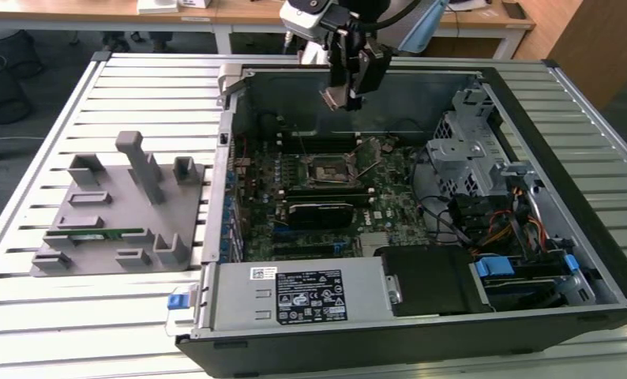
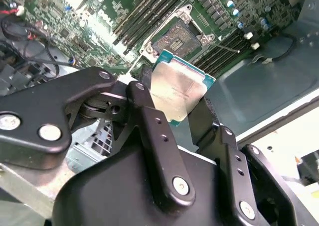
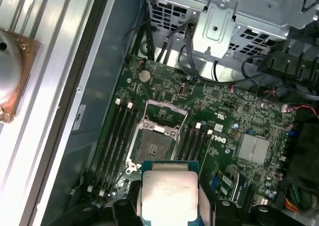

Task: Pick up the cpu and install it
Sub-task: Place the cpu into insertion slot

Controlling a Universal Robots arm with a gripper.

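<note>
The end effector (image 2: 173, 100) clamps the cpu (image 2: 180, 89) above the computer case (image 1: 398, 347).

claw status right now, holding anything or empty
claw: closed on the cpu, up in the air over the motherboard

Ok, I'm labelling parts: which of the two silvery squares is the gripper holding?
The green-edged cpu, clamped in the gripper above the motherboard; the other silvery square lies flat on that board, untouched.
</note>
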